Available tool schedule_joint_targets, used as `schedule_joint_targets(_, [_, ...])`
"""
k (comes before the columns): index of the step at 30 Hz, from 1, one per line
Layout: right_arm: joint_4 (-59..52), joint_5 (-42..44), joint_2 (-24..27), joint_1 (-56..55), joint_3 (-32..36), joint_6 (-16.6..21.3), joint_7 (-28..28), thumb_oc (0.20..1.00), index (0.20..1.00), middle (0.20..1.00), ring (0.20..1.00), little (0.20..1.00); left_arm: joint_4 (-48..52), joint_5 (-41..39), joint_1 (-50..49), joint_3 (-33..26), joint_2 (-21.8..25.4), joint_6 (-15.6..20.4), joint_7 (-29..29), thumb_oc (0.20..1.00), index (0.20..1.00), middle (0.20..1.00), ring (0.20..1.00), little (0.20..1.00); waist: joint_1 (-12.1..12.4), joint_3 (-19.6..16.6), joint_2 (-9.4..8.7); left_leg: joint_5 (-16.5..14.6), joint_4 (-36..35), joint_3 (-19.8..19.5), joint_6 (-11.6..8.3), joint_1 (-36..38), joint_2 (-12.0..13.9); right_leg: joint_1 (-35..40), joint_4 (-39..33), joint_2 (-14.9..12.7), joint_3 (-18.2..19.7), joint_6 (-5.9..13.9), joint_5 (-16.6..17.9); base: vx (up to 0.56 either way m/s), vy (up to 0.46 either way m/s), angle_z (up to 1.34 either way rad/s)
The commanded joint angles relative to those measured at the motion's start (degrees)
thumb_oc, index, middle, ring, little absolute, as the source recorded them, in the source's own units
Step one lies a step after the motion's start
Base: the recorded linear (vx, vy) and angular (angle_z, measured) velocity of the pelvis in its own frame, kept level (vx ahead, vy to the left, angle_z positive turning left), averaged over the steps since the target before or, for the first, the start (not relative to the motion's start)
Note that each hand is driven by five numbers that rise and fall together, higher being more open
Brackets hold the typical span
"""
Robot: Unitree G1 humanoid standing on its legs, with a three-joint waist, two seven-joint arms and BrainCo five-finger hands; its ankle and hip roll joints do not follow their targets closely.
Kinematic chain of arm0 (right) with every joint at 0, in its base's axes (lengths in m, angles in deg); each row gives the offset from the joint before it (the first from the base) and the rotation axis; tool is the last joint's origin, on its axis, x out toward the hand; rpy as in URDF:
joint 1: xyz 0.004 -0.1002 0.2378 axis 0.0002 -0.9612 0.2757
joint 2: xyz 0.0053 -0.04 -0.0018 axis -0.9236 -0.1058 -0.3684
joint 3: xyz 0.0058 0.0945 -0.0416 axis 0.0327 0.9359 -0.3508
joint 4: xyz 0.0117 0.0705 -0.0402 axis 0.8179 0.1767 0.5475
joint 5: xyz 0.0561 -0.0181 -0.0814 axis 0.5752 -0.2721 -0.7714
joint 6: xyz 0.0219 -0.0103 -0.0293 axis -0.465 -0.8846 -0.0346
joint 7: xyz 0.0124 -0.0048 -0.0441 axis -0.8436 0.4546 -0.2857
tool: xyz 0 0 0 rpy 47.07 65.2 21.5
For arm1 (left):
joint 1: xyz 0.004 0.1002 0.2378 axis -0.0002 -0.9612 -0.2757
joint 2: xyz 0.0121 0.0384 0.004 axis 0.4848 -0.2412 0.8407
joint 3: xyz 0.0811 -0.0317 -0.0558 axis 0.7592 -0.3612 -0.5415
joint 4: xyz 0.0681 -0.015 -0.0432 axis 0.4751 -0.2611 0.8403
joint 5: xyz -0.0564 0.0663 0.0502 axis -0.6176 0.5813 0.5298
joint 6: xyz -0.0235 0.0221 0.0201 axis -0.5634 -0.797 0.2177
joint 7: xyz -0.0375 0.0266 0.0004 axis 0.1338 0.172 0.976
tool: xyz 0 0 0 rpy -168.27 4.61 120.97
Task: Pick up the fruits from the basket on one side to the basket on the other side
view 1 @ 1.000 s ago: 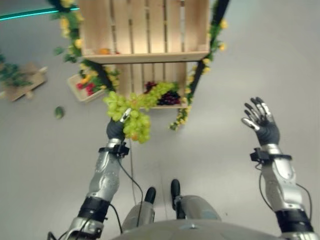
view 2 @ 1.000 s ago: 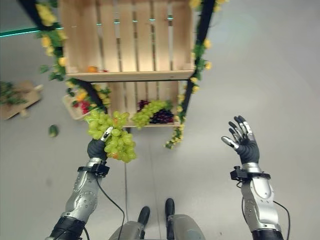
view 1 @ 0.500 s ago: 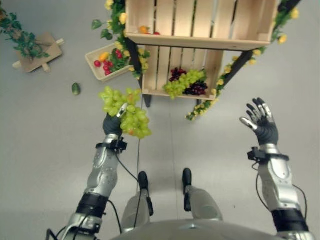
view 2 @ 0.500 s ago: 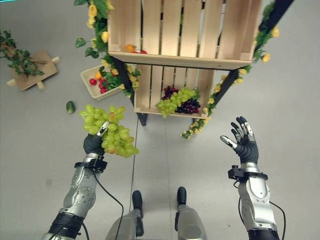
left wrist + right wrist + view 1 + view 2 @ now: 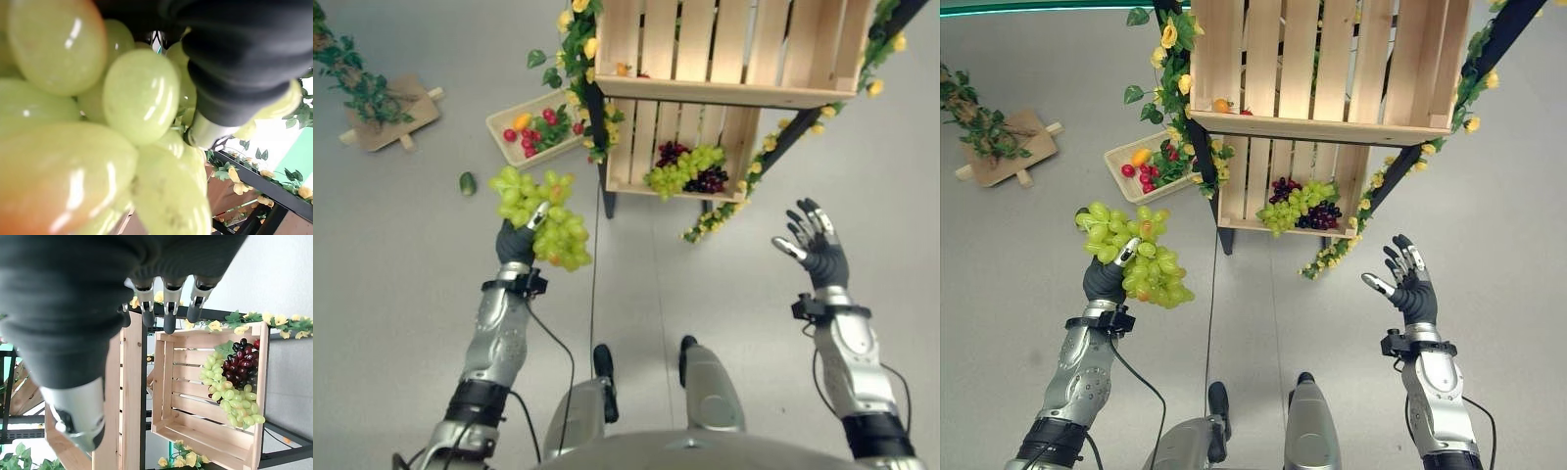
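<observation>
A green grape bunch (image 5: 540, 213) was gripped in the left robot hand (image 5: 516, 245); the fruit basket (image 5: 534, 128) lay just beyond that hand; the right robot hand (image 5: 818, 251) was spread open.

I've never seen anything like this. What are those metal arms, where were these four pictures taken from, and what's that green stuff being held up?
You are looking through a humanoid robot's own cameras. Two pictures come from its head, looking down; the other two come from cameras on its wrists, very close up. The left hand has its fingers curled round a bunch of green grapes, raised above the grey floor. The right hand is open, holding nothing. Ahead stands a wooden crate shelf trimmed with yellow flowers; its lower crate holds more green and dark grapes. A shallow basket of small fruit sits on the floor to the left.
</observation>
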Motion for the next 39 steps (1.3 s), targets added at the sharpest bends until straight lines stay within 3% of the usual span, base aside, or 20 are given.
schedule_joint_targets(1, [-1.4, -0.3, 1.3, 2.7, 0.5, 3.1, 0.5, 1.000, 1.000, 1.000, 1.000, 1.000, 5.0, 2.0, 2.4, -1.0, 1.5, 4.6, 0.1, 0.200, 0.200, 0.200, 0.200, 0.200, -0.9, -1.6, 0.37, -3.9, -0.4, -2.1, -3.04, 4.2, 0.1, 1.0, -11.2, -0.7, -2.0, 1.67, 5.5, 0.21, -0.130, -0.16])
schedule_joint_targets(5, [-1.7, -1.0, 2.2, 2.9, 0.2, 3.2, 0.4, 1.000, 1.000, 1.000, 1.000, 1.000, 4.0, 3.0, 3.5, -0.5, 1.6, 4.8, 0.0, 0.200, 0.200, 0.200, 0.200, 0.200, -0.4, -2.4, -0.51, -4.2, 0.2, -3.0, -4.78, 4.7, 0.8, 3.4, -13.4, -0.9, -0.8, 1.69, 6.5, 0.15, -0.162, 0.14])
schedule_joint_targets(10, [-1.7, -1.0, 2.2, 2.9, 0.2, 3.2, 0.4, 1.000, 1.000, 1.000, 1.000, 1.000, 4.0, 3.0, 3.5, -0.5, 1.6, 4.8, 0.0, 0.200, 0.200, 0.200, 0.200, 0.200, -0.4, -2.5, -0.47, -4.3, 0.3, -3.0, -4.81, 4.6, 0.8, 3.4, -13.4, -0.9, -0.8, 1.67, 6.5, 0.09, -0.128, 0.27])
schedule_joint_targets(11, [-3.1, 1.4, 3.4, 2.4, -0.3, 3.3, -0.8, 1.000, 1.000, 1.000, 1.000, 1.000, 4.7, 2.1, 2.3, -0.4, 0.6, 4.5, 0.4, 0.200, 0.200, 0.200, 0.200, 0.200, -0.2, -3.0, 0.00, -0.1, 11.6, -4.6, -8.66, 2.8, 4.9, 7.8, -12.4, 2.9, -2.8, -2.05, 3.2, 0.38, -0.564, 0.57])
schedule_joint_targets(12, [-3.1, 1.4, 3.4, 2.4, -0.3, 3.3, -0.8, 1.000, 1.000, 1.000, 1.000, 1.000, 4.7, 2.1, 2.3, -0.4, 0.6, 4.5, 0.4, 0.200, 0.200, 0.200, 0.200, 0.200, -0.2, -3.0, 0.00, -0.1, 11.6, -4.6, -8.66, 2.8, 4.9, 7.8, -12.4, 2.9, -2.8, -2.05, 3.2, 0.44, -0.681, 0.36])
schedule_joint_targets(13, [-3.2, 2.0, 3.5, 2.3, -0.6, 3.3, -1.3, 1.000, 1.000, 1.000, 1.000, 1.000, 5.0, 2.2, 1.6, -0.7, 0.4, 4.4, 0.4, 0.200, 0.200, 0.200, 0.200, 0.200, 0.0, -2.9, 0.12, 2.7, 16.1, -5.5, -9.39, 1.6, 5.8, 9.0, -12.9, 4.2, -3.0, -3.32, 2.7, 0.15, -0.310, 0.65])
schedule_joint_targets(14, [-3.6, 2.6, 3.8, 2.2, -1.0, 3.4, -1.4, 1.000, 1.000, 1.000, 1.000, 1.000, 5.2, 2.0, 0.8, -0.9, 0.0, 4.3, 0.3, 0.200, 0.200, 0.200, 0.200, 0.200, 1.0, -1.8, -0.52, 7.6, 24.7, -6.8, -9.80, -1.8, 6.5, 11.4, -13.9, 5.1, -2.3, -5.21, 1.8, 0.17, -0.422, 0.60])
schedule_joint_targets(15, [-3.8, 3.1, 4.0, 2.0, -0.9, 3.6, -1.3, 1.000, 1.000, 1.000, 1.000, 1.000, 5.3, 2.0, 0.7, -0.7, -0.2, 4.3, 0.2, 0.200, 0.200, 0.200, 0.200, 0.200, 1.4, -0.8, -0.92, 9.3, 29.7, -7.6, -9.85, -4.9, 6.8, 12.5, -14.4, 5.3, -2.5, -6.08, 1.6, 0.12, -0.388, -0.06])
schedule_joint_targets(16, [-4.0, 3.2, 4.3, 2.0, -1.0, 3.7, -1.0, 1.000, 1.000, 1.000, 1.000, 1.000, 5.3, 2.0, 0.6, -0.5, -0.3, 4.2, 0.0, 0.200, 0.200, 0.200, 0.200, 0.200, 2.0, 0.0, -1.56, 9.8, 33.0, -7.9, -9.47, -7.3, 6.2, 13.1, -14.7, 5.0, -2.4, -6.65, 1.7, 0.07, -0.243, -0.48])
schedule_joint_targets(17, [-3.9, 3.5, 4.5, 2.2, -1.0, 3.4, -0.9, 1.000, 1.000, 1.000, 1.000, 1.000, 5.4, 2.2, 0.4, -0.5, -0.4, 4.2, -0.1, 0.200, 0.200, 0.200, 0.200, 0.200, 2.1, 0.2, -1.60, 7.9, 34.0, -8.4, -8.82, -8.9, 5.2, 13.1, -15.0, 5.0, -2.3, -6.80, 1.3, 0.09, -0.152, -0.49])
schedule_joint_targets(18, [-4.1, 3.3, 4.5, 2.2, -0.9, 3.2, -0.7, 1.000, 1.000, 1.000, 1.000, 1.000, 5.6, 2.4, 0.1, -0.4, -0.5, 4.0, -0.1, 0.200, 0.200, 0.200, 0.200, 0.200, 2.1, 0.0, -1.45, 7.3, 32.6, -7.9, -8.64, -9.6, 5.3, 13.4, -15.5, 4.9, -2.3, -6.71, 1.1, 0.13, -0.076, -0.37])
schedule_joint_targets(20, [-4.2, 3.2, 4.6, 2.2, -0.6, 3.4, -0.3, 1.000, 1.000, 1.000, 1.000, 1.000, 5.2, 2.5, -0.4, -0.4, -0.7, 4.0, -0.5, 0.200, 0.200, 0.200, 0.200, 0.200, 2.1, -0.3, -0.03, 6.8, 21.2, -6.5, -8.44, -11.1, 6.8, 13.8, -16.5, 5.5, -2.5, -5.89, 0.7, 0.19, 0.034, -0.19])
schedule_joint_targets(22, [-4.0, 2.8, 5.1, 2.6, -1.1, 3.6, -0.1, 1.000, 1.000, 1.000, 1.000, 1.000, 4.8, 3.3, -0.9, -0.3, -0.5, 4.2, -0.8, 0.200, 0.200, 0.200, 0.200, 0.200, 3.1, 0.2, 1.03, 6.5, 9.3, -8.0, -8.19, -9.8, 6.0, 13.4, -16.1, 6.3, -1.2, -4.97, 0.0, 0.18, 0.113, 0.12])
schedule_joint_targets(23, [-4.0, 2.1, 5.3, 2.9, -1.2, 3.7, 0.0, 1.000, 1.000, 1.000, 1.000, 1.000, 4.4, 3.7, -1.2, -0.2, -0.5, 4.4, -0.8, 0.200, 0.200, 0.200, 0.200, 0.200, 3.2, 0.2, 1.50, 7.4, 6.1, -8.5, -8.65, -9.9, 6.0, 13.3, -16.0, 6.7, -1.0, -4.63, -0.3, 0.13, 0.126, 0.00])
schedule_joint_targets(24, [-3.8, 1.4, 5.7, 3.3, -1.8, 3.4, -0.5, 1.000, 1.000, 1.000, 1.000, 1.000, 4.2, 3.6, -1.9, -0.3, -0.6, 4.6, -0.5, 0.200, 0.200, 0.200, 0.200, 0.200, 3.1, -0.1, 1.74, 6.0, 4.1, -8.6, -8.12, -8.2, 5.8, 12.9, -15.3, 6.4, -0.7, -4.10, -0.6, 0.12, 0.138, -0.56])
schedule_joint_targets(39, [-4.5, 0.4, 5.2, 7.0, -4.4, 2.3, -1.5, 1.000, 1.000, 1.000, 1.000, 1.000, 4.9, 6.4, -0.5, -1.4, 1.8, 5.7, -2.9, 0.200, 0.200, 0.200, 0.200, 0.200, 2.7, 1.7, 0.45, 3.5, 3.0, -5.3, -6.14, -7.6, 4.1, 6.3, -11.7, 4.9, 2.3, -2.90, 0.0, 0.03, 0.070, -0.20])
